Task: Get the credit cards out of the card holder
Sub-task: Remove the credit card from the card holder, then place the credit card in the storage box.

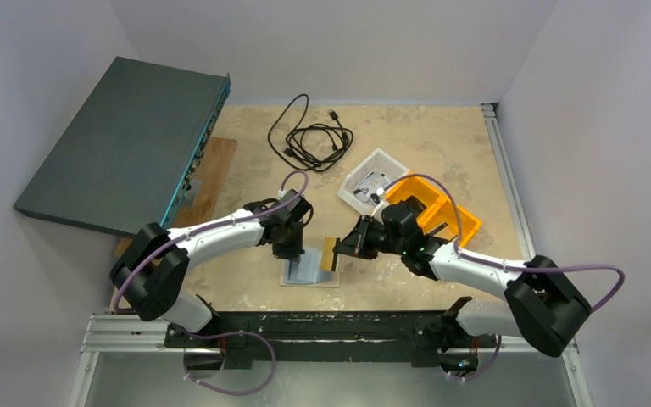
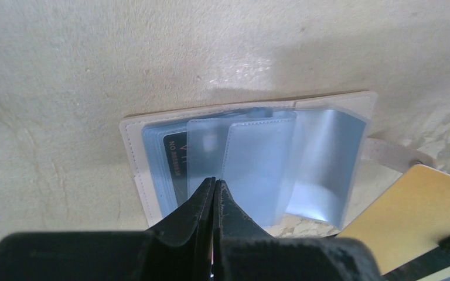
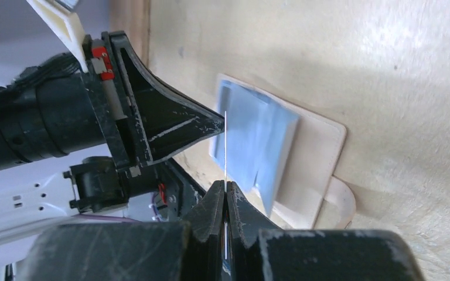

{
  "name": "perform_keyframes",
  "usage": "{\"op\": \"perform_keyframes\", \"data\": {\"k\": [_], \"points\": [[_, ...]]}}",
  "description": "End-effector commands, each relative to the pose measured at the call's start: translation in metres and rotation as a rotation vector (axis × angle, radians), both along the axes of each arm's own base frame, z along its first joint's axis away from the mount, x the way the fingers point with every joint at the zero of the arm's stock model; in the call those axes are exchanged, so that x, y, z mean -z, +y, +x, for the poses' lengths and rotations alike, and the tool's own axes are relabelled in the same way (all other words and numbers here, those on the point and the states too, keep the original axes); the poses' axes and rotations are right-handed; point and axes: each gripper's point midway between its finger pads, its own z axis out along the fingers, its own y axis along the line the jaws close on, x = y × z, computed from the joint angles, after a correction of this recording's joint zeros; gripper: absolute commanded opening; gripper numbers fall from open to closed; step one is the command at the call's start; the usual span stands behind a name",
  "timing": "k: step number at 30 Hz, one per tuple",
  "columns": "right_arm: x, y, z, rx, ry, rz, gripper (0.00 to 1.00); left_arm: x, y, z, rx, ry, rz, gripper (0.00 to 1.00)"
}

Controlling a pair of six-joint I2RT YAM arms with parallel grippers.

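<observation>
Left gripper [image 1: 289, 248], top view: closed, tips down on the open holder [image 1: 309, 271], which lies flat on the table [image 1: 441, 136] btw the arms. Right gripper [image 1: 340, 251] is clamped on a gold card [image 1: 329, 253] at the holder's right edge. Step in hand: card withdrawal. Keep holder pinned; pull card straight & level; carry clear before release.

Left wrist: tips closed over clear sleeves [image 2: 304, 158]; pinching one or only pressing, can't tell. Black card [image 2: 176, 155] sits in a sleeve, not visible from top.

Right wrist: gold card shows edge-on, a thin line above closed tips. Tab [image 3: 343, 202] lies flat beside the holder.
</observation>
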Motion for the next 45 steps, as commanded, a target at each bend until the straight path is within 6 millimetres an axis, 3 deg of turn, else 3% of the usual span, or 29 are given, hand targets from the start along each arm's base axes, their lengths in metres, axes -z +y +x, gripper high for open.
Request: {"op": "perform_keyframes", "data": {"k": [1, 6, 11, 19, 27, 35, 45], "points": [[-0.035, -0.011, 0.022, 0.051, -0.091, -0.027, 0.00, -0.051, -0.007, 0.024, 0.027, -0.135, -0.037, 0.00], [-0.059, -0.040, 0.045, 0.127, -0.128, -0.042, 0.00, -0.080, -0.009, 0.028, 0.038, -0.188, -0.062, 0.01], [-0.070, -0.079, 0.061, 0.211, -0.139, -0.083, 0.00, -0.099, -0.006, 0.028, 0.044, -0.228, -0.082, 0.09], [-0.063, -0.157, 0.068, 0.437, -0.060, -0.254, 0.00, -0.123, -0.002, 0.023, 0.083, -0.280, -0.115, 0.42], [-0.067, -0.209, 0.055, 0.626, 0.071, -0.444, 0.00, -0.138, -0.002, 0.020, 0.126, -0.316, -0.143, 0.70], [-0.067, -0.275, 0.036, 0.875, 0.296, -0.814, 0.00, -0.142, -0.005, 0.019, 0.141, -0.331, -0.169, 0.72], [-0.024, -0.303, 0.031, 0.936, 0.445, -1.061, 0.00, -0.139, -0.006, 0.018, 0.141, -0.323, -0.172, 0.72]]}}
